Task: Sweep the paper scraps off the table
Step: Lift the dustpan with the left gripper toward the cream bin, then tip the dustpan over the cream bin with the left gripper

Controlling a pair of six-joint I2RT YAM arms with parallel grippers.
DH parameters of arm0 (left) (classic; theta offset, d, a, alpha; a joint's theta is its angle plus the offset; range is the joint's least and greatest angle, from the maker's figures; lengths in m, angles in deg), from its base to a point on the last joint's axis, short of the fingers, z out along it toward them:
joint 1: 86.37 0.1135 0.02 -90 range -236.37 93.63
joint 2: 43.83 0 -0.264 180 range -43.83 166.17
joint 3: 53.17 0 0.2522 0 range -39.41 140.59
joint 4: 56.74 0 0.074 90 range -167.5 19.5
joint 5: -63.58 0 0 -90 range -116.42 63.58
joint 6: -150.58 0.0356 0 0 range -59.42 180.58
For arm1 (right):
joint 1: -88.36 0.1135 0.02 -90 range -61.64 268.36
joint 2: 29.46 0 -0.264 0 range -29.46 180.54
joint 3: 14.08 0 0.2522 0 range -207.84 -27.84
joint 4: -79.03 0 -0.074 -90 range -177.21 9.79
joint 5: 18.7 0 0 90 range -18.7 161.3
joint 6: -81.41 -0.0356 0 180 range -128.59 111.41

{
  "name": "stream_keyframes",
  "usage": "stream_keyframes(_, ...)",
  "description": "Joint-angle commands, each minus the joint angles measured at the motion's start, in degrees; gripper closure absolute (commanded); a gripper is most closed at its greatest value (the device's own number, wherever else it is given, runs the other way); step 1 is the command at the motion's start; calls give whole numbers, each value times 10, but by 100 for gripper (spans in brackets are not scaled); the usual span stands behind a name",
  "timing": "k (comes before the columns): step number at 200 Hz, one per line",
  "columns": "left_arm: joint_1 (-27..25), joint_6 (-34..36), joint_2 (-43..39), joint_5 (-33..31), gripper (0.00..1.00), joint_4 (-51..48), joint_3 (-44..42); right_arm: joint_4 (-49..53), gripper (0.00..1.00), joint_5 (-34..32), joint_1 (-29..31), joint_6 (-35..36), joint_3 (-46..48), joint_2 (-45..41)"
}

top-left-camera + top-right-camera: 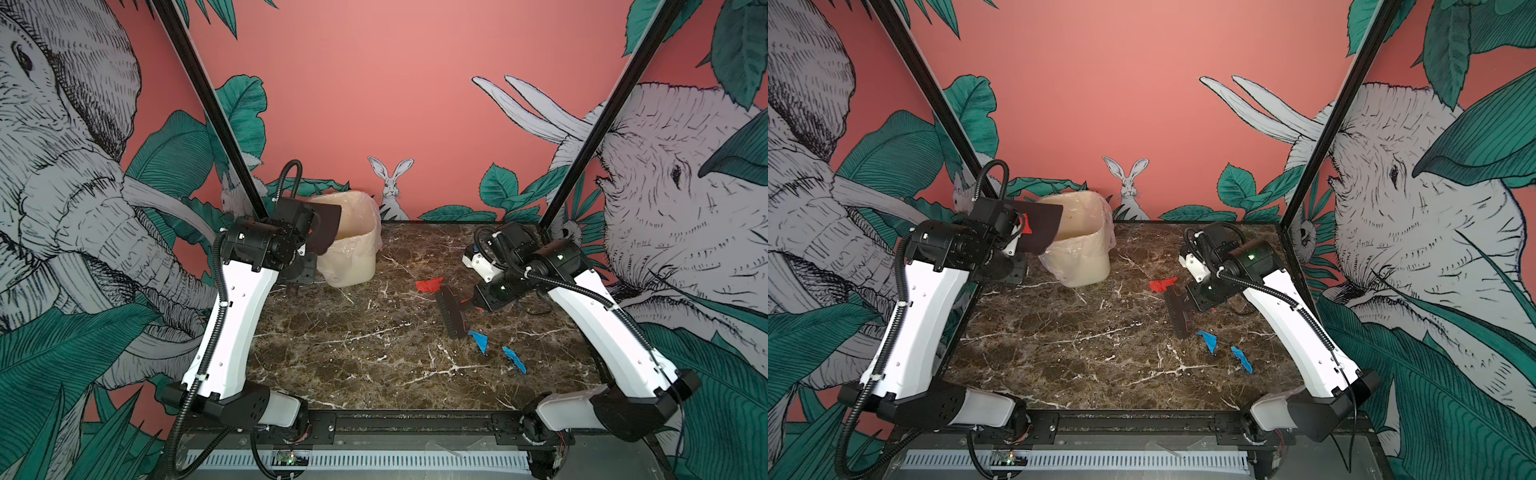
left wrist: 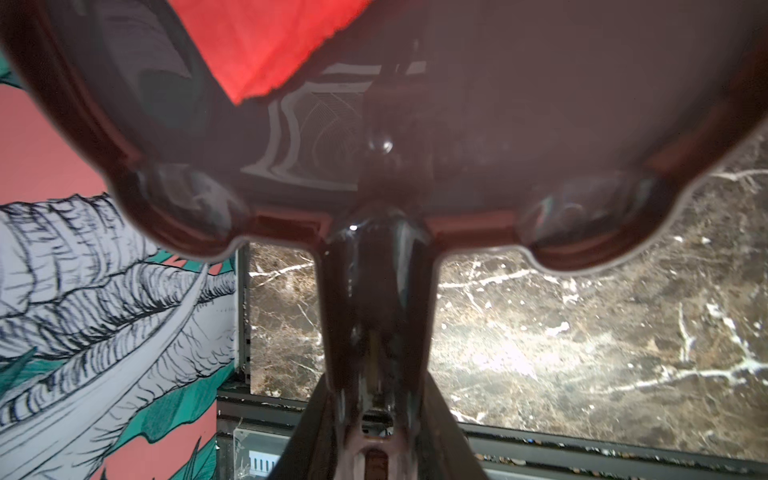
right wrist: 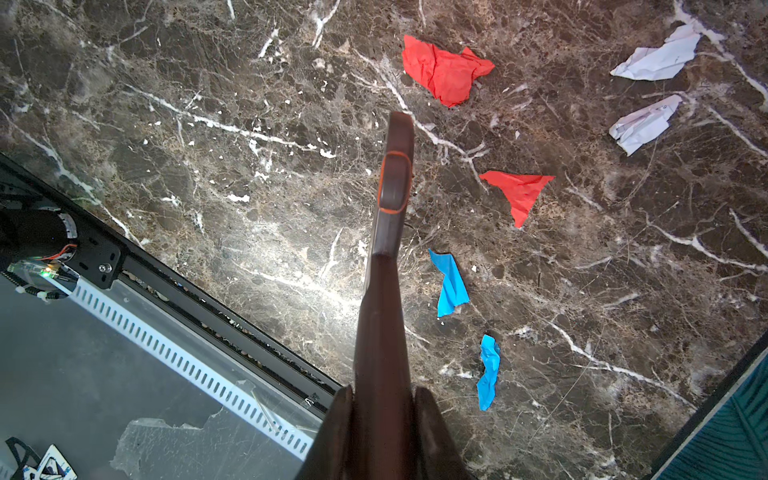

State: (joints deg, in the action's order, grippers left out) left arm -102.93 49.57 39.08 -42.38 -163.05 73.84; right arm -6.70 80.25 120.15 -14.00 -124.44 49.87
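Salmon-pink wall painted with grey elephants, a rabbit and teal leaves.

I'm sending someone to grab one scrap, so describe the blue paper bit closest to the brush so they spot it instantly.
On the right half of the marble table, find the dark brush. At the end of its bristle head nearest the table's front edge lies a blue paper scrap. The other blue scrap lies farther right, clear of the brush.
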Motion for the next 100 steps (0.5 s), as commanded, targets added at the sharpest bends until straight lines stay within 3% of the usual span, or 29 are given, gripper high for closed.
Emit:
stream_keyframes(1, 19, 32, 23, -15, 100, -100, 22, -15, 100, 15, -6, 17, 6, -16)
stream_keyframes(46, 34, 50, 86, -77, 100, -104, 117, -24, 100, 34, -12, 25, 22, -22)
stream_keyframes(100, 44, 78, 153, -126, 100, -99, 157, -17, 100, 57, -14, 37, 5, -16)
